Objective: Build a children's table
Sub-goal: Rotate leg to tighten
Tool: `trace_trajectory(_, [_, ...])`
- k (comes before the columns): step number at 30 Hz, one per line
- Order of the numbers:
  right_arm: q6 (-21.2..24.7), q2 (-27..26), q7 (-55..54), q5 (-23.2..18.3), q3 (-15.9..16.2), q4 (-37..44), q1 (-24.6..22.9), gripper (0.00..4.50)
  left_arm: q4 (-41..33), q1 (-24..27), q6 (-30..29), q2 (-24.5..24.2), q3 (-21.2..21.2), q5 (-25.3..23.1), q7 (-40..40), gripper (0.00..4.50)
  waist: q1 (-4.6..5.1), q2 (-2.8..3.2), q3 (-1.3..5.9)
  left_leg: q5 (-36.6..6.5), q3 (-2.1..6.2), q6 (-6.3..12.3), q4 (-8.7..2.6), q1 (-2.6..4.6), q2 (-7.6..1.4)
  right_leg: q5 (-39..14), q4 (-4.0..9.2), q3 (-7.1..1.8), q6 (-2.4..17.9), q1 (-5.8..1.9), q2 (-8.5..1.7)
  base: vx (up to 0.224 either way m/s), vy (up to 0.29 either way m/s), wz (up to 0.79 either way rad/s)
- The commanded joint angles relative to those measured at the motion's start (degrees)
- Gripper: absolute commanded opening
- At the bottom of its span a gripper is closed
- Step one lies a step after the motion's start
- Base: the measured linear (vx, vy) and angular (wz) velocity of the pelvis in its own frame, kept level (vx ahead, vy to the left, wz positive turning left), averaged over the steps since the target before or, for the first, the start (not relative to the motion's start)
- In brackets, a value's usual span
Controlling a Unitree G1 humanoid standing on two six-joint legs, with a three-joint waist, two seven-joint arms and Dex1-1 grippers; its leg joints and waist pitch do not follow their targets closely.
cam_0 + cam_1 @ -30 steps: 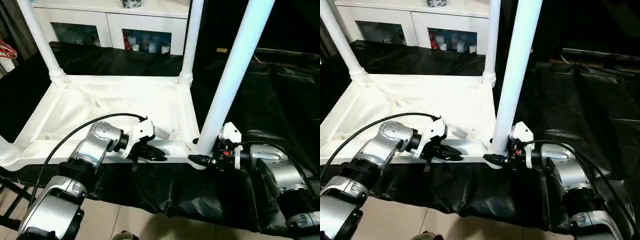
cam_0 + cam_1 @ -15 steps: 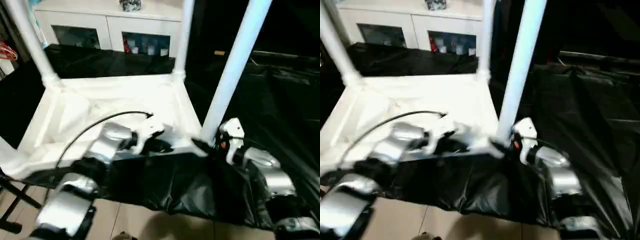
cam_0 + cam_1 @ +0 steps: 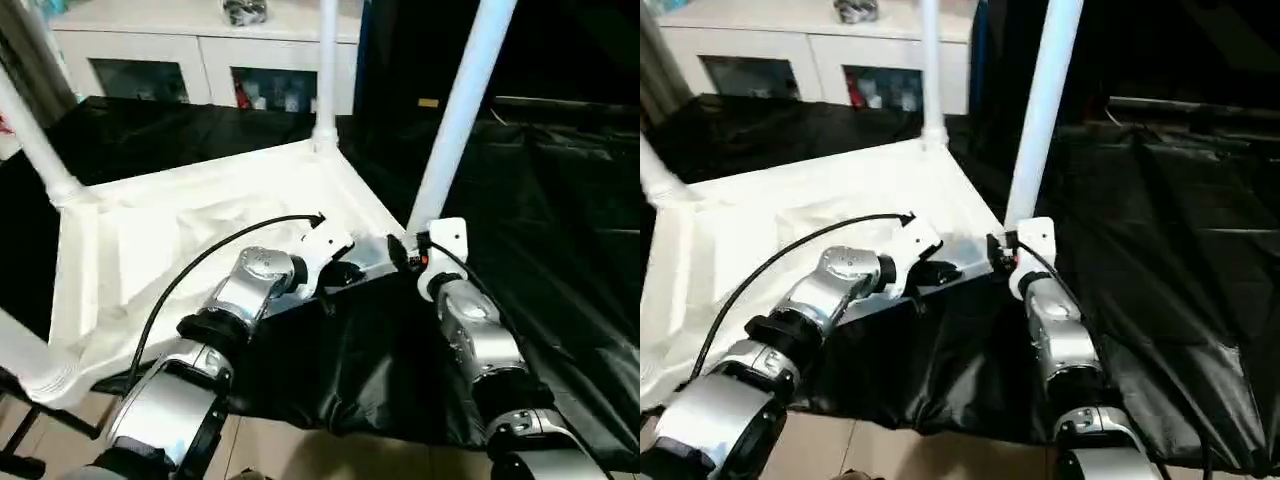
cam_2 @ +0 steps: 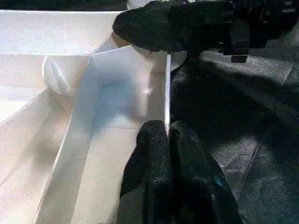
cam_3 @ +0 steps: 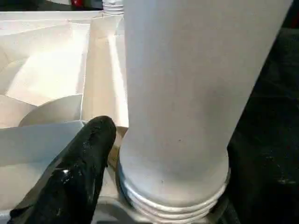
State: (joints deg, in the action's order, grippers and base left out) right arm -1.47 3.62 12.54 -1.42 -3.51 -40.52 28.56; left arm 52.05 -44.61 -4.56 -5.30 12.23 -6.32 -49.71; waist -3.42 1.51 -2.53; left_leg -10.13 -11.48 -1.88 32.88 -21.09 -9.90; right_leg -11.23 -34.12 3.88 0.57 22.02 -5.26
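Table top (image 3: 200, 230) swung round, left gripper (image 4: 166, 140) pinching its rim.

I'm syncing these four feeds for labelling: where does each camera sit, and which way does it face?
Left and right eye views: on the head, looking down over both silver forearms at the upturned white plastic table top.
Left wrist view: along the left gripper, pinching the top's thin edge wall.
Right wrist view: facing the round white leg at its corner socket.
All share that near corner.
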Motion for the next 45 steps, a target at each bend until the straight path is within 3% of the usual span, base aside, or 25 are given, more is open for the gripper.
trace_trajectory(1, [0.74,-1.65,6.75,0.18,5.81,-0.37,-1.75,3.91,-2.07,-0.18,2.25,1.03,0.91,1.84,-2.62,0.0,-0.05,-0.53,3.31,-12.08,1.65,3.76,-3.73,0.5,-3.26,-7.89,4.16,-2.7,13.08,-2.23,-4.01,0.0,0.0,0.0])
trace_trajectory(2, [0.36,-0.93,8.24,0.01,5.96,0.06,-1.98,3.91,-2.56,0.15,3.0,0.48,0.94,2.21,-4.13,0.0,-0.07,-0.86,3.29,-11.3,1.68,4.21,-3.73,0.36,-3.28,-7.35,4.01,-2.66,13.28,-2.39,-4.07,0.0,0.0,0.0])
trace_trajectory(6, [0.32,5.36,24.56,-3.23,7.2,4.45,-3.98,3.91,-5.82,1.83,3.41,-3.48,1.5,4.12,-13.95,0.0,-0.03,-0.78,3.43,-9.82,1.49,6.54,-3.32,0.24,-3.37,-3.74,3.61,-2.59,14.79,-2.64,-3.97,0.0,0.0,0.0])
trace_trajectory(8, [0.33,6.06,26.25,-3.44,7.47,4.8,-4.18,3.91,-5.89,1.84,3.55,-3.76,1.58,4.11,-14.45,0.0,-0.31,-0.66,3.38,-9.26,1.37,6.92,-3.29,0.28,-3.58,-2.94,3.46,-2.46,15.42,-2.44,-3.79,0.0,0.0,0.0])
trace_trajectory(11, [0.34,9.84,33.85,-4.26,8.94,6.4,-5.16,3.91,-5.64,1.66,3.9,-4.95,1.99,3.82,-16.83,0.0,-0.77,-0.61,3.27,-10.78,1.27,6.23,-3.31,0.44,-3.74,-5.19,3.65,-2.47,15.46,-2.36,-3.83,0.0,0.0,0.0])
trace_trajectory(15, [3.64,16.9,47.91,-5.77,12.15,9.71,-6.72,3.91,-5.37,1.58,4.79,-7.09,2.66,3.65,-20.82,0.0,-1.78,-0.63,3.28,-11.12,1.28,6.04,-3.29,0.53,-3.85,-5.79,3.59,-2.52,15.19,-2.31,-3.87,0.0,0.0,0.0])
trace_trajectory(18, [4.26,18.41,50.83,-5.96,12.55,9.76,-6.55,3.91,-5.66,1.62,4.44,-7.78,2.82,3.87,-22.27,0.0,-2.04,-0.95,3.26,-11.0,1.33,5.78,-3.31,0.47,-3.83,-6.23,3.56,-2.49,15.41,-2.36,-4.04,0.0,0.0,0.0])
trace_trajectory(19, [4.72,18.96,52.46,-6.29,12.61,9.96,-6.4,3.91,-6.01,1.7,4.31,-8.12,2.87,3.97,-23.08,0.0,-2.01,-1.36,3.25,-10.83,1.3,5.82,-3.29,0.4,-3.84,-6.43,3.58,-2.49,15.31,-2.38,-4.05,0.0,0.0,0.0])
trace_trajectory(22, [4.46,19.69,55.22,-6.4,12.94,9.76,-5.71,3.91,-6.88,1.95,3.89,-8.9,2.95,4.43,-25.46,0.0,-2.1,-0.97,3.32,-10.25,1.37,5.89,-3.23,0.44,-3.9,-6.43,3.48,-2.46,15.53,-2.26,-4.07,0.0,0.0,0.0])
trace_trajectory(30, [3.88,19.56,56.54,-6.8,13.32,10.09,-5.55,3.15,-6.27,1.73,4.12,-9.24,3.09,4.69,-27.29,0.0,-2.1,-0.92,3.41,-9.85,1.37,5.67,-3.16,0.5,-3.87,-4.74,3.3,-2.41,16.24,-2.31,-4.02,0.0,0.0,0.0])
trace_trajectory(31, [3.89,19.47,56.58,-6.84,13.34,10.27,-5.7,3.15,-6.25,1.73,4.11,-9.23,3.08,4.71,-27.32,0.0,-2.12,-0.61,3.44,-9.8,1.43,5.57,-3.16,0.51,-3.87,-4.6,3.25,-2.4,16.28,-2.34,-4.04,0.0,0.0,0.0])
trace_trajectory(38, [4.51,18.13,54.91,-7.14,13.35,11.77,-8.18,2.76,-5.79,1.6,3.83,-8.37,2.2,4.4,-24.95,0.0,-2.37,-0.63,3.48,-9.97,1.42,5.47,-3.19,0.61,-3.92,-3.8,3.21,-2.38,16.39,-2.31,-3.95,0.0,0.0,0.0])
trace_trajectory(41, [4.67,14.41,45.5,-5.76,11.61,10.2,-8.83,2.72,-4.61,0.96,3.64,-6.24,1.28,4.05,-19.98,0.0,-2.23,-0.57,3.16,-11.95,1.45,4.28,-3.45,0.6,-3.87,-7.42,3.7,-2.47,15.49,-2.18,-4.06,0.0,0.0,0.0])
trace_trajectory(42, [4.53,11.32,37.74,-4.88,9.8,8.24,-8.54,2.72,-3.69,0.42,3.32,-4.41,0.63,3.79,-15.93,0.0,-1.96,-0.33,2.89,-14.47,1.63,2.84,-3.86,0.79,-3.86,-11.66,4.2,-2.45,14.76,-2.0,-4.16,0.0,0.0,0.0])
trace_trajectory(43, [4.69,10.21,35.1,-4.67,9.15,7.54,-8.4,2.72,-3.31,0.2,3.25,-3.74,0.45,3.62,-14.36,0.0,-1.69,-0.24,2.74,-16.12,1.73,1.77,-4.02,0.93,-3.84,-14.21,4.41,-2.49,14.29,-1.84,-4.26,0.0,0.0,0.0])
trace_trajectory(44, [4.69,10.21,35.1,-4.67,9.15,7.54,-8.4,2.72,-3.31,0.2,3.25,-3.74,0.45,3.62,-14.36,0.0,-1.32,-0.53,2.68,-18.77,1.98,0.28,-4.18,1.21,-3.63,-19.0,4.91,-2.42,12.99,-1.91,-4.35,0.0,0.0,0.0])
trace_trajectory(45, [5.19,8.49,31.51,-4.48,8.41,6.63,-8.14,2.72,-2.52,-0.22,3.42,-2.62,0.35,3.21,-11.93,0.0,-1.22,-0.32,2.71,-19.69,2.06,-0.11,-4.26,1.37,-3.64,-21.06,5.23,-2.53,11.9,-1.79,-4.34,0.0,0.0,0.0])
